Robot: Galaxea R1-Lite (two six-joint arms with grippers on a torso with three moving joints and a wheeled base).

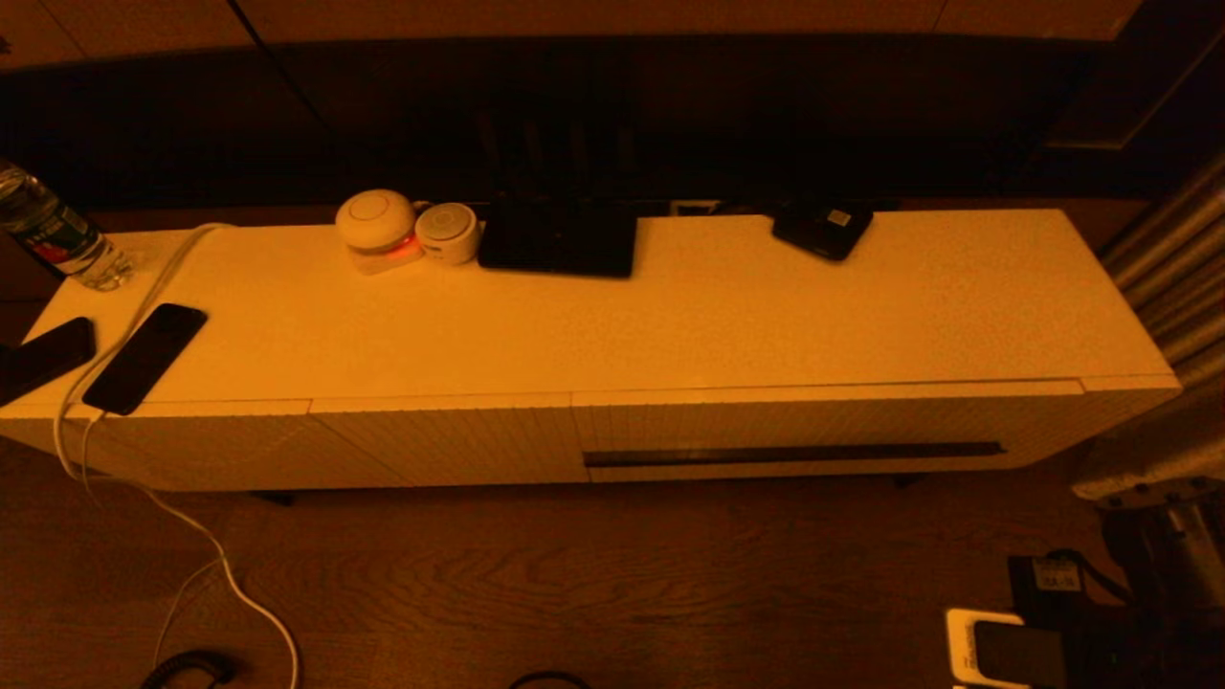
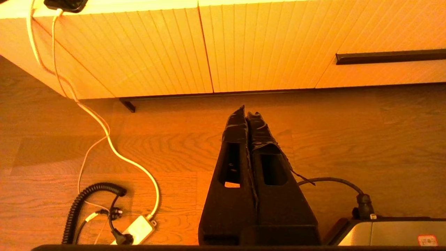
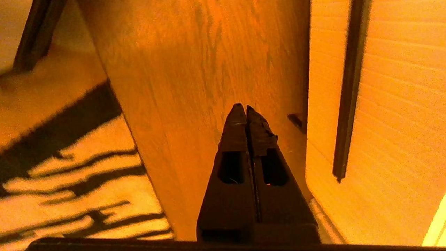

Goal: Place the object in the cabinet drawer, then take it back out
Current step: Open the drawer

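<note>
The long white cabinet [image 1: 670, 316] stands across the head view. Its drawer [image 1: 823, 426] is pushed flush, the dark slot handle [image 1: 794, 454] running along the ribbed front. Several items lie on the cabinet top; I cannot tell which is the object. My left gripper [image 2: 246, 111] hangs shut and empty over the wooden floor, short of the ribbed panels, with the drawer handle [image 2: 390, 57] off to one side. My right gripper [image 3: 243, 107] is also shut and empty, low over the floor beside the drawer front [image 3: 393, 122].
On the top are a water bottle [image 1: 57, 234], two dark phones [image 1: 145, 357], a white cable [image 1: 144, 287], two round white devices [image 1: 376, 228], a black box [image 1: 558, 236] and a small black device [image 1: 823, 228]. A power strip [image 2: 137, 230] and coiled cord [image 2: 87, 202] lie on the floor.
</note>
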